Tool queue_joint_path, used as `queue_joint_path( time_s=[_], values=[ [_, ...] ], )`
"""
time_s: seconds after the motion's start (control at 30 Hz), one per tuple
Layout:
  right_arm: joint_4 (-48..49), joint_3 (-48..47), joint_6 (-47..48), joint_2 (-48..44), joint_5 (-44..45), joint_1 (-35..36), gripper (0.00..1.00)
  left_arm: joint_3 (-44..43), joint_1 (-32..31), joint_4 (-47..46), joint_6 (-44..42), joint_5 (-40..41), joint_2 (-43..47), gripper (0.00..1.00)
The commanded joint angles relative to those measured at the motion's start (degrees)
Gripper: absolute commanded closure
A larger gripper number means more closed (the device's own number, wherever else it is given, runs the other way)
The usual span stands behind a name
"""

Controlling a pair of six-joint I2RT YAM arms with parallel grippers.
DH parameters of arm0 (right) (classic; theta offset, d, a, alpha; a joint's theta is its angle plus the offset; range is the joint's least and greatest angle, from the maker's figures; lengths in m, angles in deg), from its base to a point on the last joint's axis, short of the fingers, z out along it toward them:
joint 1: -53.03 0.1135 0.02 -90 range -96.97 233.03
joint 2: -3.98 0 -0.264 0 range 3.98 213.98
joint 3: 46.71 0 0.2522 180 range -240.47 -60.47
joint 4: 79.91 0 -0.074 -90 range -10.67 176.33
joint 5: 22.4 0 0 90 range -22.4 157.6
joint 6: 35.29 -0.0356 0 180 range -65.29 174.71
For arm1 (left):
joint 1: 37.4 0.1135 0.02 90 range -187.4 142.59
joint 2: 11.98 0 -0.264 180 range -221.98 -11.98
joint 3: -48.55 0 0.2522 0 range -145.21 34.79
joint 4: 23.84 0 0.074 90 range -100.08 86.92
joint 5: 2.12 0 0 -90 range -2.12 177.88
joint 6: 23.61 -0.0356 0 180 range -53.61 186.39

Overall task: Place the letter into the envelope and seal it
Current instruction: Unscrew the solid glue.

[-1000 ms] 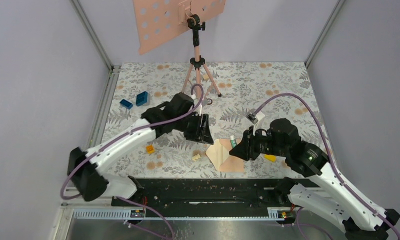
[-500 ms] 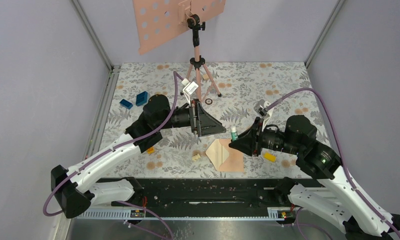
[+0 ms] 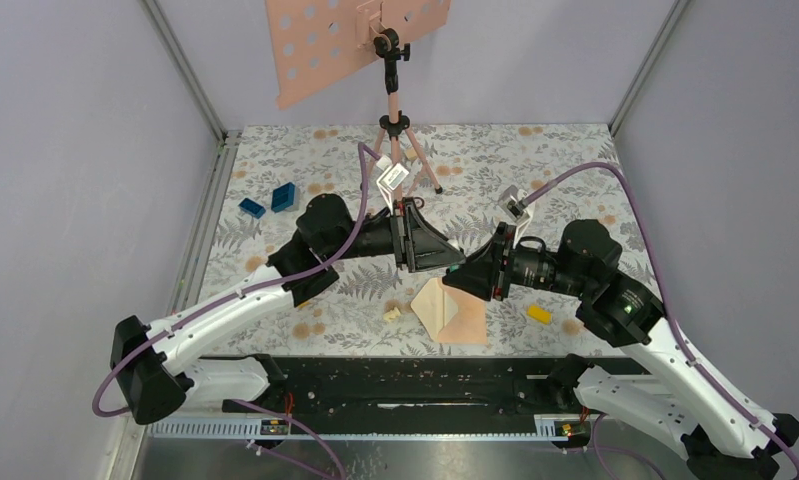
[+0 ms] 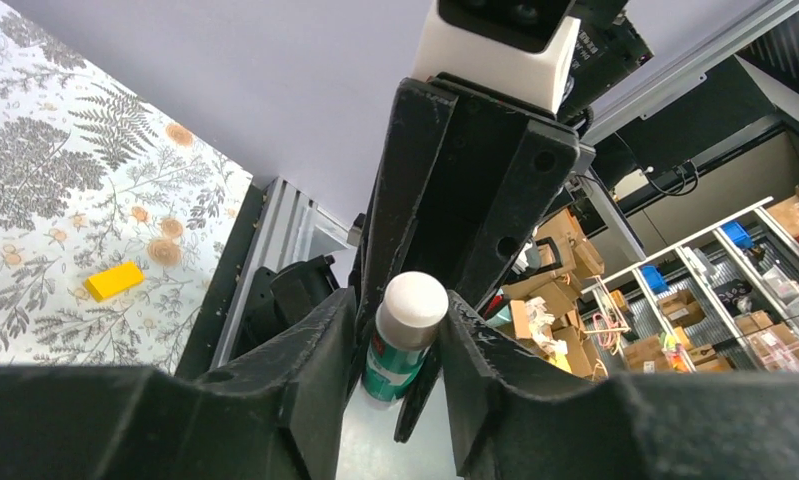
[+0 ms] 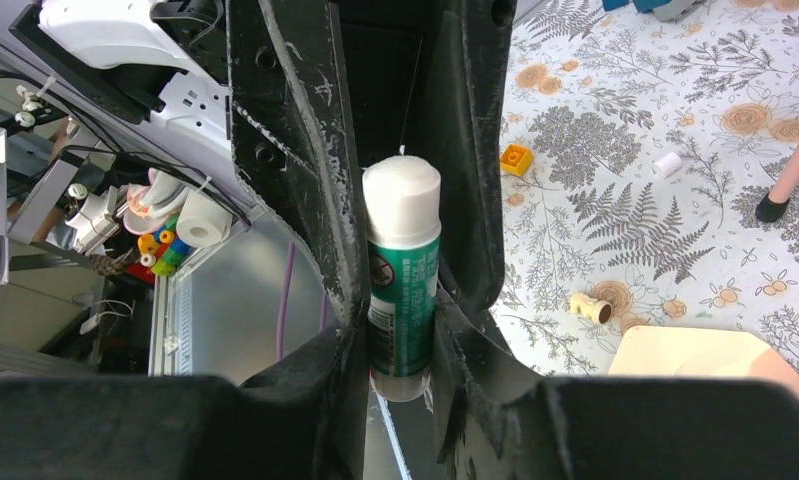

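A glue stick (image 5: 403, 270) with a green body and a white cap hangs in the air between both grippers. My right gripper (image 5: 400, 340) is shut on its green body. My left gripper (image 4: 405, 310) is closing on the white cap (image 4: 413, 300). In the top view the two grippers meet tip to tip, left gripper (image 3: 443, 254) against right gripper (image 3: 465, 276), just above the envelope (image 3: 462, 318). The peach envelope lies flat on the table with a paler cream flap-shaped part on its left. The letter is hidden.
A pink tripod (image 3: 395, 130) with a perforated pink plate (image 3: 325, 45) stands at the back. Two blue blocks (image 3: 283, 196) lie at the left. A yellow block (image 3: 539, 314) sits right of the envelope and a small cream piece (image 3: 392, 314) sits left of it.
The right gripper lifted the glue stick and turned it towards the left arm. The left gripper swung up from the table and was closing on the cap.
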Motion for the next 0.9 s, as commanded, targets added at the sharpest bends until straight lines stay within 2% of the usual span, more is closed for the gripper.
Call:
queue_joint_path(
  time_s=[0.0,0.07,0.1,0.17,0.27,0.33,0.4,0.5,0.57,0.67,0.77,0.87],
  values=[
    [4.76,1.29,-1.77,-0.83,-0.38,-0.17,1.0,-2.08,-0.91,-4.05,0.03,1.4,-1.08,0.67],
    [4.68,1.1,-1.87,-0.56,-0.55,-0.18,1.0,-2.73,-1.25,-3.57,0.13,1.93,-1.62,0.8],
    [4.37,0.95,-1.95,-0.46,-0.16,-0.16,1.0,-3.34,-1.26,-2.44,0.22,2.87,-1.91,0.97],
    [2.92,1.0,-2.66,-0.9,2.44,-0.21,0.97,-3.83,-0.82,0.13,0.47,4.98,-2.29,1.0],
    [0.56,2.41,-3.08,-3.4,8.39,-0.21,0.46,-3.38,0.84,-2.33,2.65,4.37,-2.01,1.0],
    [-4.81,1.36,-1.56,-5.03,15.41,-0.09,0.35,-3.55,2.91,-5.39,5.35,2.45,-2.05,1.0],
    [-9.52,-0.26,2.1,-6.04,20.72,1.42,0.19,-5.11,4.95,-7.4,7.38,-1.43,-3.15,1.0],
    [-15.72,-4.45,8.46,-5.69,31.92,8.32,0.04,-9.4,5.96,-1.2,4.28,-2.07,-4.46,1.0],
    [-18.0,-7.88,10.78,-3.97,37.13,11.76,0.0,-12.63,5.96,6.82,0.97,-0.01,-5.1,1.0],
    [-20.23,-11.69,11.11,-0.23,39.79,13.02,0.0,-16.14,6.01,13.29,-1.39,3.75,-5.69,1.0],
    [-21.22,-15.2,8.4,3.39,45.0,13.29,0.01,-17.67,6.22,16.76,-1.77,6.07,-5.95,1.0],
    [-21.83,-19.68,6.79,6.75,44.94,13.29,0.01,-17.31,6.62,16.78,-0.78,6.61,-5.96,1.0]
  ],
)
